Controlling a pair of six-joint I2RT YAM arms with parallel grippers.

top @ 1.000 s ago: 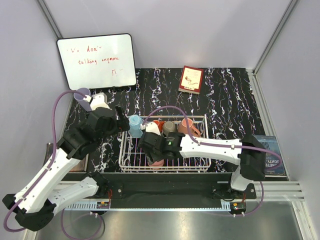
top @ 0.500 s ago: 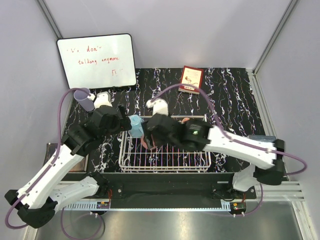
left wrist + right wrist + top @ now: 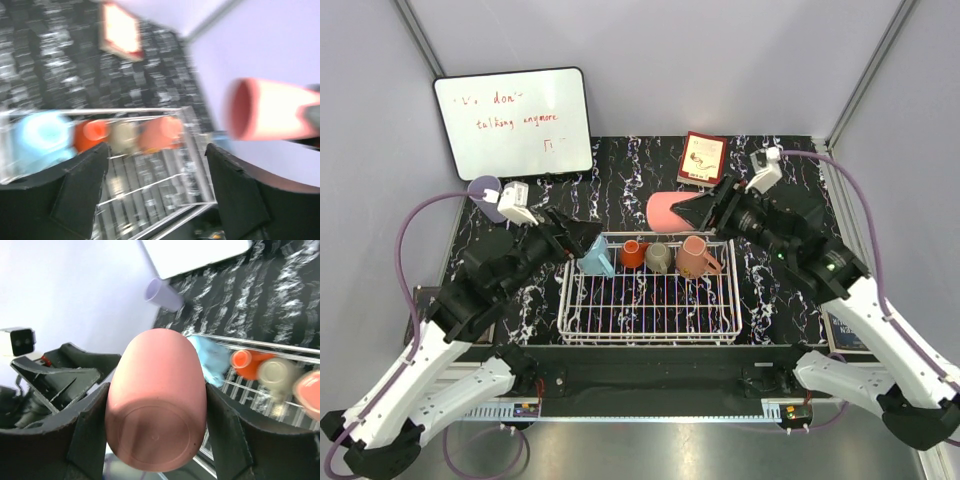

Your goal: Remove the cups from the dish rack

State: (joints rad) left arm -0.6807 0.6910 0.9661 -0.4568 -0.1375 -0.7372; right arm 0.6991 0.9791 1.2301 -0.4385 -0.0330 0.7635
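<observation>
The white wire dish rack holds a light blue cup, an orange-red mug, a grey-olive mug and a salmon-pink mug along its far side. My right gripper is shut on the pink tumbler, held sideways in the air behind the rack; its base faces the right wrist view. My left gripper is open and empty, just left of the blue cup. The lavender tumbler stands on the table at far left. The left wrist view is blurred and shows the rack.
A whiteboard with red writing leans at the back left. A red book lies at the back centre. A blue book lies at the right edge under the right arm. Grey walls enclose the table on three sides.
My right gripper lifted the pink tumbler out of the rack and swung it up and back to the right. My left arm shifted slightly right, its gripper staying open.
</observation>
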